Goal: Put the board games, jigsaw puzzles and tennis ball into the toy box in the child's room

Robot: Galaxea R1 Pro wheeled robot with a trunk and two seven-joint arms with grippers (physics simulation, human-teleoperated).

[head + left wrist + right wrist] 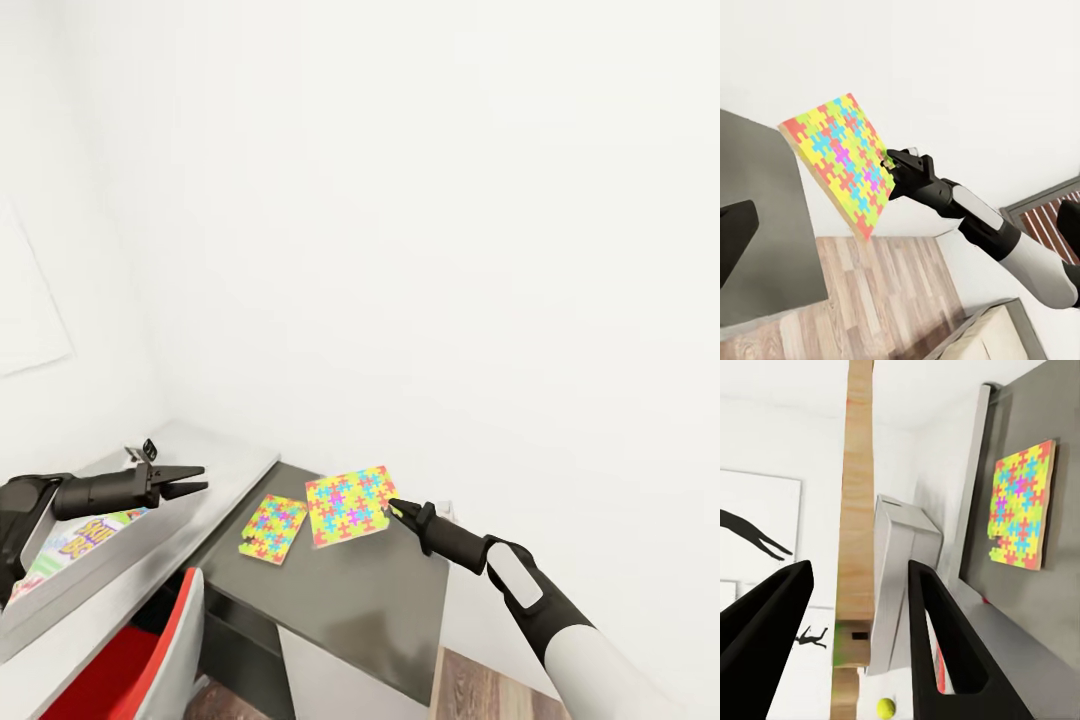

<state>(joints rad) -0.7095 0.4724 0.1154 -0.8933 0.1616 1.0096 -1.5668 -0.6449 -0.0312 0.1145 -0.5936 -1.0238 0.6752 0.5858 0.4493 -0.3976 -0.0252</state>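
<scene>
You face a corner of plain white walls (pixel 400 200), evenly lit, with a pale framed panel (pixel 25 300) on the wall at 9 o'clock. A dark grey table (pixel 350 600) stands at 6 o'clock against the far wall, and wood plank floor (pixel 480 695) shows just past its near edge at 5 o'clock. A red chair (pixel 120 670) sits at 7 o'clock.

Black-and-white robot arms with dark pointed grippers

The right arm's white rounded forearm shell (pixel 600 670) narrows into a black wrist bearing a pale oval panel; the black two-fingered right gripper (pixel 395 507) and matching left gripper (pixel 190 480) taper to tips.
</scene>
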